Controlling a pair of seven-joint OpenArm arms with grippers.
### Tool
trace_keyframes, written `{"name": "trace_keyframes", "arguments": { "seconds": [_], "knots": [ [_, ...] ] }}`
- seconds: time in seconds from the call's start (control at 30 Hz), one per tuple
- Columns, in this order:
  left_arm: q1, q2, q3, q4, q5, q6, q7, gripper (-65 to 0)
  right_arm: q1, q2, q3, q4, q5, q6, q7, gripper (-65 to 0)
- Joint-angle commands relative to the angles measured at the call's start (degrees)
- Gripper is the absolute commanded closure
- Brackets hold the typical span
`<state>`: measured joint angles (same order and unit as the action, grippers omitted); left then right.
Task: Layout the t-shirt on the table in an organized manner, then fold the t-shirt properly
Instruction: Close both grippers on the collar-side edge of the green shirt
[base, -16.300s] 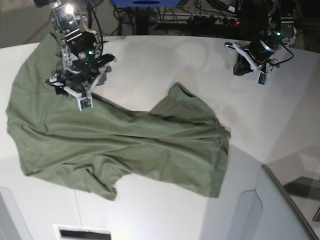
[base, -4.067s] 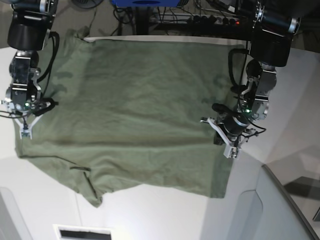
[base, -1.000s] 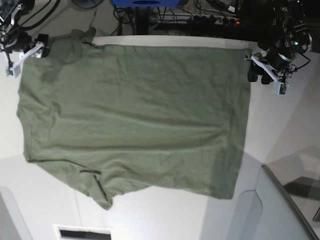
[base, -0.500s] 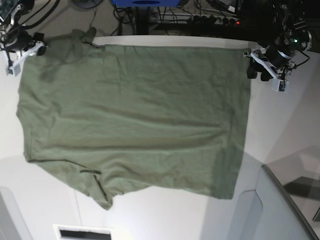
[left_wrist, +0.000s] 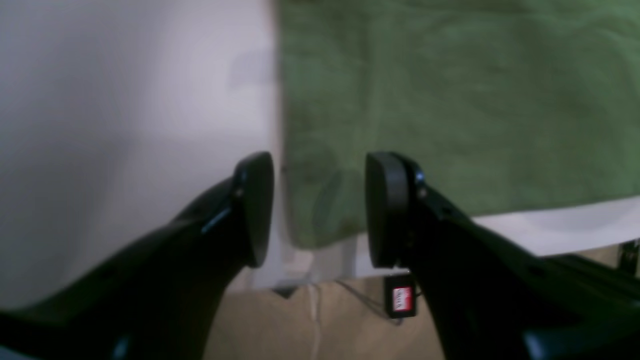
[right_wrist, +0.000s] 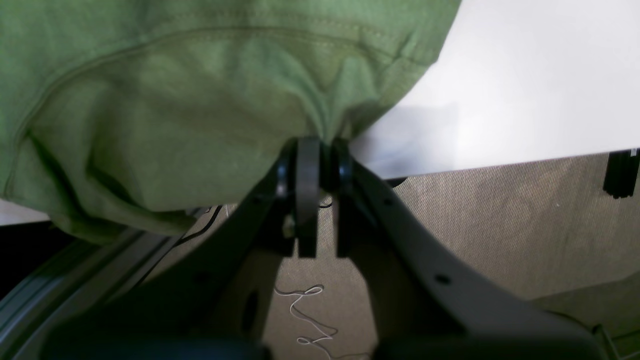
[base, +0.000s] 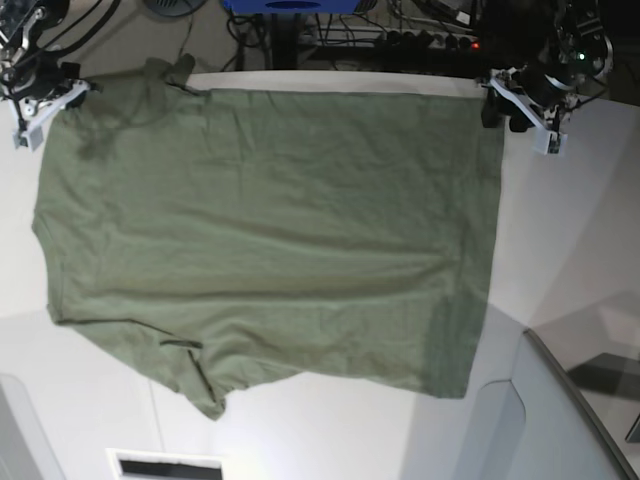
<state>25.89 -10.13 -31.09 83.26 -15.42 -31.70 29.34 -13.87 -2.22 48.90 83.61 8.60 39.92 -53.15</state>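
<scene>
Olive-green t-shirt (base: 270, 230) lies spread nearly flat across the white table (base: 560, 240), filling most of the base view, w/ a sleeve poking out at the bottom left. Right gripper (right_wrist: 320, 150) sits at the shirt's far corner on the base view's left; its fingers are pressed together w/ a bunched pinch of green fabric caught between them, right at the table edge. Left gripper (left_wrist: 320, 205) hangs over the opposite far corner, approx. above the shirt's hem edge; its fingers (left_wrist: 385, 210) stand apart w/ a clear gap, nothing between them, cloth lying flat below.
</scene>
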Motion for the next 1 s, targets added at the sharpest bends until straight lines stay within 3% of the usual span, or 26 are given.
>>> {"name": "trace_keyframes", "arguments": {
  "seconds": [0.0, 0.13, 0.27, 0.33, 0.63, 0.97],
  "knots": [
    [0.44, -0.46, -1.3, 0.82, -0.62, 0.19, -0.99, -29.3, 0.02, 0.33, 0.11, 0.83, -0.03, 0.08, -0.09, -3.6],
    [2.02, -0.11, -3.59, 1.26, -0.62, 0.19, -0.99, -30.1, 0.02, 0.33, -0.16, 0.91, -0.03, 0.08, -0.09, -3.6],
    [2.55, -0.2, -4.91, 0.82, -0.62, 0.01, -0.99, -45.4, 0.02, 0.33, -0.25, 0.91, -0.03, 0.08, -0.09, -3.6],
    [2.55, -0.2, -5.0, 0.82, -0.62, 0.01, -0.99, -49.2, 0.02, 0.33, -0.25, 0.91, -0.03, 0.08, -0.09, -3.6],
    [2.11, -0.02, -0.16, -1.46, -0.62, 0.01, -0.99, -50.5, 0.02, 0.33, -0.33, 0.91, -0.03, 0.08, -0.09, -3.6],
    [0.26, 1.21, 0.01, -7.62, -0.54, 0.01, -1.34, -48.9, 0.02, 0.33, -0.33, 0.91, -0.03, 0.08, -0.09, -3.6]
  ]
}}
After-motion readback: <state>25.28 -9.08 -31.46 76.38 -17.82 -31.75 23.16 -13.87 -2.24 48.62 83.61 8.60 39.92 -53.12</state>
